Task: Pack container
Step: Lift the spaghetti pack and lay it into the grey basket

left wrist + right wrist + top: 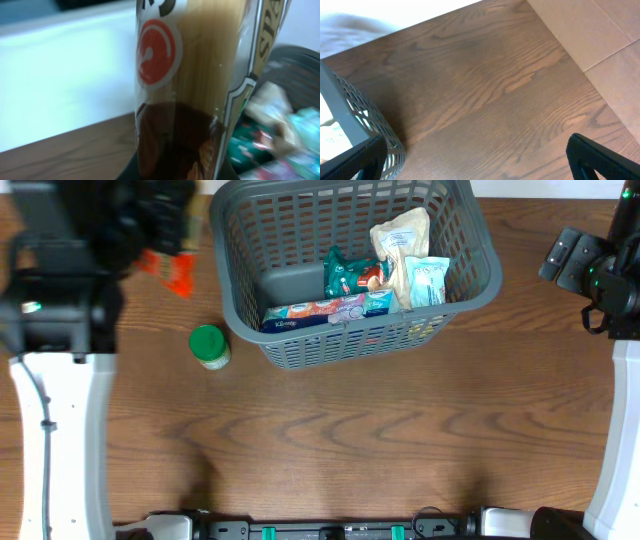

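The brown wooden table (330, 440) is bare along its near edge. Further in, a jar with a green lid (209, 345) stands upright, just beside the container's left front corner but apart from it. The container (330, 345) sits at the far middle of the table, slightly skewed. Inside it, a flat tissue pack (320, 313) lies along the front wall, a green pouch (345, 275) sits behind that, and a beige bag (398, 240) and a pale blue packet (428, 280) lean in the right half.

On the far left, the left end effector (150, 235) (blurred in the overhead view) is clamped on a clear spaghetti packet (200, 75) with an orange round logo. The packet fills its wrist view, held above the table to the left of the container.

On the far right, the right end effector (477, 162) holds nothing. Its fingers are spread wide over bare table, with the container's corner at the left edge of its wrist view.
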Available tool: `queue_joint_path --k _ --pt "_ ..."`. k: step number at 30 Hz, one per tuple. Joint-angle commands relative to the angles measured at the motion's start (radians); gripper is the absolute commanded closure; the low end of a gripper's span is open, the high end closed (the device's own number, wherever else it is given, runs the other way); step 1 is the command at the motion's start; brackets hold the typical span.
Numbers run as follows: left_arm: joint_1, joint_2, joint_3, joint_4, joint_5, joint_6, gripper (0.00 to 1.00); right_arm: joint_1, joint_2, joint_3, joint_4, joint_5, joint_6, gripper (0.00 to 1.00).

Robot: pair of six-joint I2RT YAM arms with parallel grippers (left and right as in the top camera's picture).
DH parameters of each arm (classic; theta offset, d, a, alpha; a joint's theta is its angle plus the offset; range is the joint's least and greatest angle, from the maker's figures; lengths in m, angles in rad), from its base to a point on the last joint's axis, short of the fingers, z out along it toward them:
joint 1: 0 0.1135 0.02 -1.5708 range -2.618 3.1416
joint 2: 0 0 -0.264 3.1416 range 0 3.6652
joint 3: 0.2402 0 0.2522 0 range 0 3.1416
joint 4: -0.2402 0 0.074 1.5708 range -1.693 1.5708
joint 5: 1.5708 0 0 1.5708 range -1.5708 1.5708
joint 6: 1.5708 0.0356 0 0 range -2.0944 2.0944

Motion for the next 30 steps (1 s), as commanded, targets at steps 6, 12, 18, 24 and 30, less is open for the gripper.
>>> queue_joint_path --k 6,12,18,24,30 --pt "-0.2 0.119 0.023 -0.002 0.009 0.103 0.94 -0.004 0.0 0.005 -0.002 0.017 0.013 0.01" --pt "-0.306 0.202 0.023 -0.035 0.01 0.239 0.94 -0.004 0.0 0.005 -0.002 0.017 0.013 0.01" --pt "-0.393 0.262 0.022 -0.09 0.01 0.254 0.95 -0.004 0.0 0.005 -0.002 0.017 0.013 0.01" --pt "-0.447 0.293 0.022 -0.119 0.01 0.253 0.94 -0.004 0.0 0.005 -0.002 0.017 0.013 0.01" --pt "-0.458 0.299 0.021 -0.134 0.009 0.253 0.95 -0.004 0.0 0.005 -0.002 0.017 0.013 0.01"
